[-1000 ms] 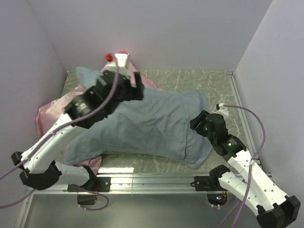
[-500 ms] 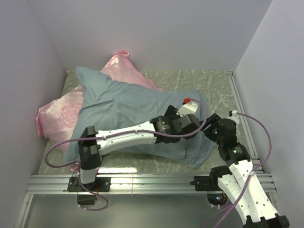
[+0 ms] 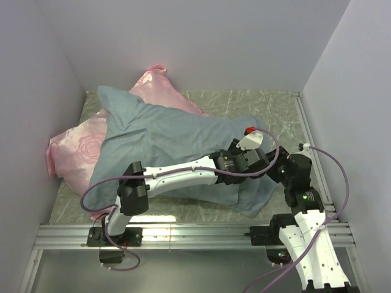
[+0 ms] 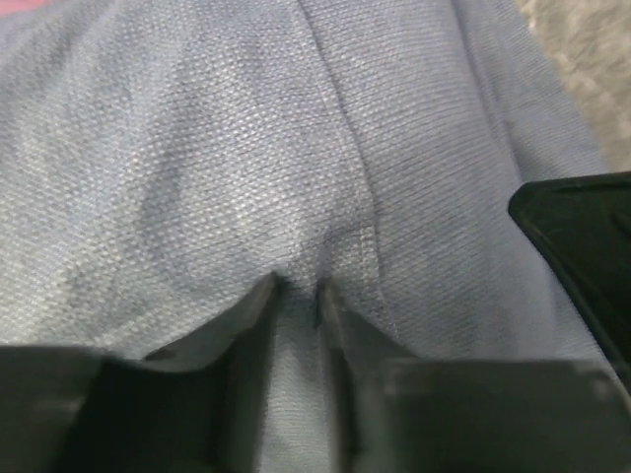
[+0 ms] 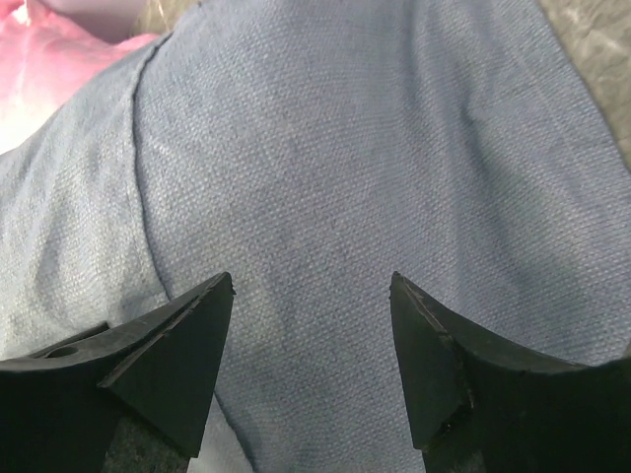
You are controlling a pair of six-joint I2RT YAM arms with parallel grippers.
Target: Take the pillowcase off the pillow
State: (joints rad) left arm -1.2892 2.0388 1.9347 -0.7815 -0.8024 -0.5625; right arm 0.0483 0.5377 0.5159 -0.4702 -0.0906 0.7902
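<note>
The blue-grey pillowcase lies plump across the table, and the pillow inside it is hidden. My left arm reaches across it to its right end. There my left gripper is shut on a pinched fold of the pillowcase beside a seam; in the left wrist view the left gripper has cloth bunched between its narrow jaws. My right gripper hovers just right of it, open. In the right wrist view the right gripper has the pillowcase spread under its wide-apart fingers.
A shiny pink rose-patterned pillow lies under the pillowcase at the left and back, its corner showing in the right wrist view. Marbled tabletop shows behind and to the right. Walls enclose three sides; a metal rail runs along the front.
My left arm came down from above the pillowcase's back middle to its right end and its jaws closed on a fold of cloth. My right gripper drew slightly right and opened a little wider.
</note>
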